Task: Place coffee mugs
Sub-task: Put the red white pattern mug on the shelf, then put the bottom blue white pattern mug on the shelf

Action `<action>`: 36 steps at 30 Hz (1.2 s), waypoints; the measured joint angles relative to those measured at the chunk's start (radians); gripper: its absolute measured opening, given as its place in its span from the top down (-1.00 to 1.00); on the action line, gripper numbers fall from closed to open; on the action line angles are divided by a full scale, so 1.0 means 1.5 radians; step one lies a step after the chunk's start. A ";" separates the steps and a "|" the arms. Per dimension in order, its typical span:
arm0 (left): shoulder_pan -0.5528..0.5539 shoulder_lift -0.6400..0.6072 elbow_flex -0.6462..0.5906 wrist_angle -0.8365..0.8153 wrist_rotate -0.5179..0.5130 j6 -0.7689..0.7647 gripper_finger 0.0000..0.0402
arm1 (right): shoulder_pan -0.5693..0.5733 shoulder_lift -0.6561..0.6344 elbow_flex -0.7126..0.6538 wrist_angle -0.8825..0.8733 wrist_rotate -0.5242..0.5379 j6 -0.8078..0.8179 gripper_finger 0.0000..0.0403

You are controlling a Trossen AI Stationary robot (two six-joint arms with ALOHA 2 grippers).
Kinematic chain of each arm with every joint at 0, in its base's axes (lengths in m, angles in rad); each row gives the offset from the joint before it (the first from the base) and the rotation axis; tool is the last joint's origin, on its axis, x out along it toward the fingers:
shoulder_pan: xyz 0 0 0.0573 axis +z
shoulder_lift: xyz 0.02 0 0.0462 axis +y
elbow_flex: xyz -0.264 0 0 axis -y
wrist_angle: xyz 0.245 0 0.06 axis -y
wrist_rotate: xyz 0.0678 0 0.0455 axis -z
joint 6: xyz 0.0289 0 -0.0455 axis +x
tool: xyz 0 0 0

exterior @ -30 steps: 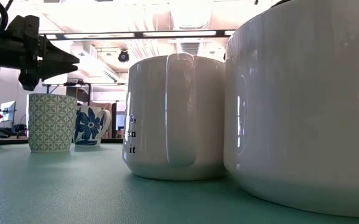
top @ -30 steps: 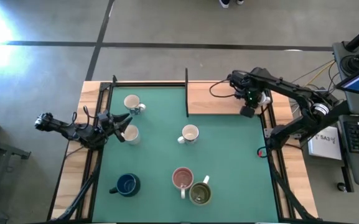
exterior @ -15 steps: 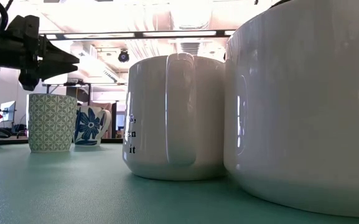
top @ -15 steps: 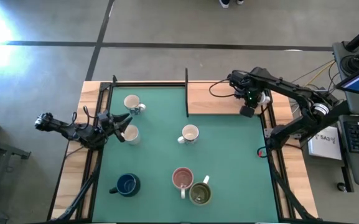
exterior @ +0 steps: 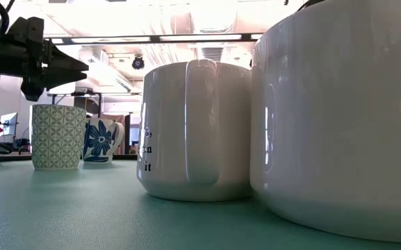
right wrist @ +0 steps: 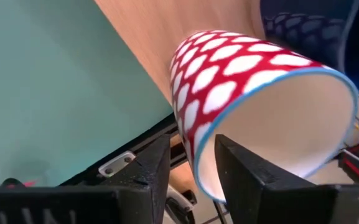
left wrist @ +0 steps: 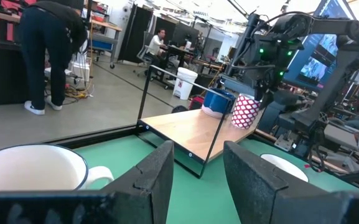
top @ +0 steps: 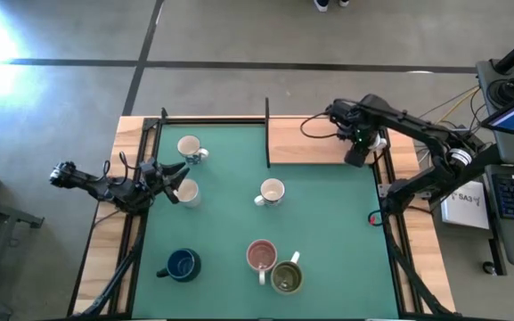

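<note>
The right pincer (top: 355, 159) has widened around the red-and-white mug (right wrist: 254, 93); arm shifted slightly.

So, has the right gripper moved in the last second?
Yes, slightly. In the high view the right gripper is near the table's right rail, over the wooden shelf, with the red-and-white mug at its jaws.

Green-topped table (top: 328, 241) has five mugs (top: 272, 192) standing around the middle white one; a bare wood panel (top: 305, 143) sits at its far-right corner.
</note>
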 joint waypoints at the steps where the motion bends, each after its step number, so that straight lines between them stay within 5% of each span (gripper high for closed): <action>1: 0.000 0.000 0.000 0.000 0.000 0.000 0.39 | 0.000 0.000 0.006 -0.004 0.000 0.007 0.41; 17: 0.000 0.000 0.000 0.000 0.000 0.000 0.39 | 0.002 -0.001 0.101 -0.042 -0.006 0.119 0.43; 23: 0.000 0.000 0.000 0.000 0.000 0.000 0.39 | 0.015 -0.001 0.110 -0.035 -0.070 0.189 0.47; 36: 0.000 0.000 0.000 0.000 0.000 0.000 0.39 | 0.126 -0.001 0.109 0.009 -0.124 0.274 0.49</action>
